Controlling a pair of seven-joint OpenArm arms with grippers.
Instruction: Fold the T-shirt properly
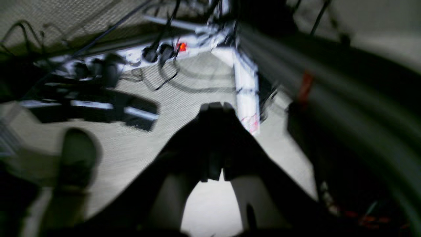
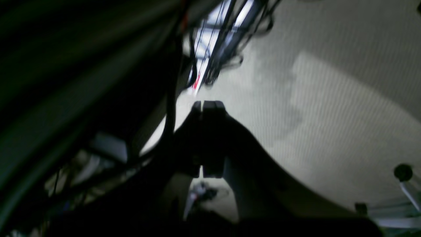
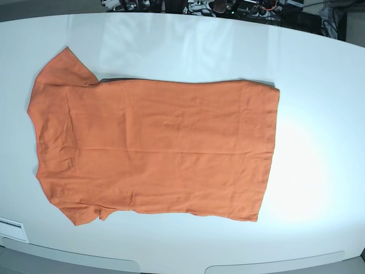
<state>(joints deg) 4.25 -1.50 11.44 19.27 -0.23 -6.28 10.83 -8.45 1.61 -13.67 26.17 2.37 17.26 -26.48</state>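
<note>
The white table (image 3: 319, 68) fills almost the whole base view, and its far edge meets a row of dark equipment and cables (image 3: 228, 7). On the table lies the T-shirt (image 3: 154, 148), orange, spread flat and sideways: the shoulders and the 2 short sleeves point to the left of that view, the hem to the right. It is not folded, only lightly creased. 1 sleeve reaches toward the far left corner, the other lies near the front edge. No arm shows in the base view.

Both wrist views are dark and blurred and show a pale carpet floor (image 1: 138, 144), not the table. In the left wrist view, a white power strip (image 1: 184, 47) with a red switch and black plugs lies on the floor among cables. The left gripper (image 1: 215, 108) has its 2 fingertips pressed together, with nothing between them. The right gripper (image 2: 207, 106) looks the same, jaws together and empty, above the floor.
</note>
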